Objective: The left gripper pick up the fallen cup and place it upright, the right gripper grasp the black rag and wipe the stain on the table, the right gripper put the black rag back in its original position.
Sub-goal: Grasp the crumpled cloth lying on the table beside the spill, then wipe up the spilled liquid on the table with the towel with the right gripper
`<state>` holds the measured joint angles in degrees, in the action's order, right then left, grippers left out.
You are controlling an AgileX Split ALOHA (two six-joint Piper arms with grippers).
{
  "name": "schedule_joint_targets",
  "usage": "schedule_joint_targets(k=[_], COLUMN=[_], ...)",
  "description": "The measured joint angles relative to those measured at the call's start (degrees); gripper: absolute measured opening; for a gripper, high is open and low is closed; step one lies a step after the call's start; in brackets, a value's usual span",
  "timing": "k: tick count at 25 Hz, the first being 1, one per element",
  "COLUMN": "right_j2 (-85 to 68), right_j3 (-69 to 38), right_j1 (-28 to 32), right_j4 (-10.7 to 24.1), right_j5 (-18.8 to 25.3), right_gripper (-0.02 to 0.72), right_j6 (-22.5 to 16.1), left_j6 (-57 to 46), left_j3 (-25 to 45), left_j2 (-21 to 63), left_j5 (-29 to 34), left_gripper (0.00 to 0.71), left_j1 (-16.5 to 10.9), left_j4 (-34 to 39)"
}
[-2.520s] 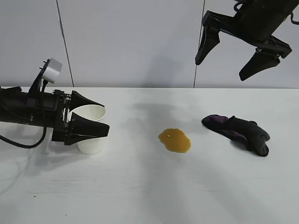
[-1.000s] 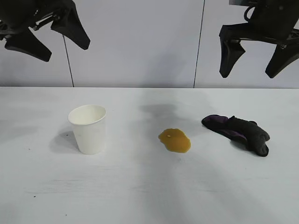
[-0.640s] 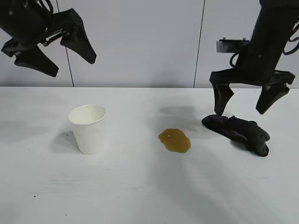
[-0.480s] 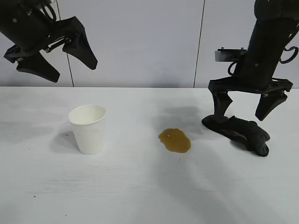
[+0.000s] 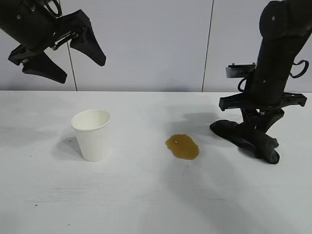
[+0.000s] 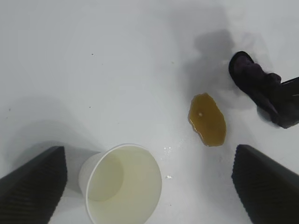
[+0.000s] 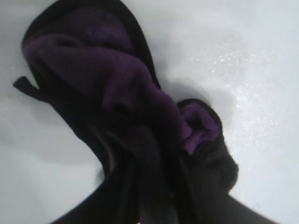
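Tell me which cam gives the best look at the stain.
Left wrist view: the stain appears from almost straight above, its whole amber outline unobstructed on the table. The exterior view shows the stain complete but at a flatter angle. The right wrist view shows only the black rag, no stain.

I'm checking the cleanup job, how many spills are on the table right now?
1. A single amber stain sits on the table, between the upright cup and the black rag, touching neither. None other shows in these views.

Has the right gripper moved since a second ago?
Yes. The right gripper has come down from high above the table onto the black rag, which has stayed put.
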<state>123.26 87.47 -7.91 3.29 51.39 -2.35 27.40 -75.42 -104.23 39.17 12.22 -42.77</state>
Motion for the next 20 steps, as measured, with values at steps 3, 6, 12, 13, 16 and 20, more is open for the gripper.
schedule_joint_targets(k=[3, 6, 12, 13, 16, 20], right_j2=[0.1, 0.1, -1.1, -1.6, -2.5, -3.9], right_j3=[0.0, 0.0, 0.0, 0.0, 0.1, 0.2], right_j1=[0.0, 0.0, -0.9, -1.6, -4.7, -9.8], right_j4=[-0.1, -1.3, -7.5, -8.1, -9.0, -11.2], right_j5=[-0.1, -0.1, -0.1, -0.1, -1.0, -3.4], right_gripper=[0.04, 0.034, 0.033, 0.033, 0.033, 0.033], right_j6=[-0.5, -0.6, 0.6, 0.6, 0.9, 0.7], left_j6=[0.0, 0.0, 0.0, 0.0, 0.0, -0.1], left_j3=[0.0, 0.0, 0.0, 0.0, 0.0, 0.0], left_j2=[0.0, 0.0, 0.0, 0.0, 0.0, 0.0], left_j5=[-0.1, -0.2, -0.2, -0.2, -0.2, -0.2], left_gripper=[0.693, 0.693, 0.693, 0.693, 0.693, 0.693], left_j1=[0.0, 0.0, 0.1, 0.1, 0.1, 0.1], left_j4=[0.0, -0.1, -0.2, -0.2, -0.2, 0.2])
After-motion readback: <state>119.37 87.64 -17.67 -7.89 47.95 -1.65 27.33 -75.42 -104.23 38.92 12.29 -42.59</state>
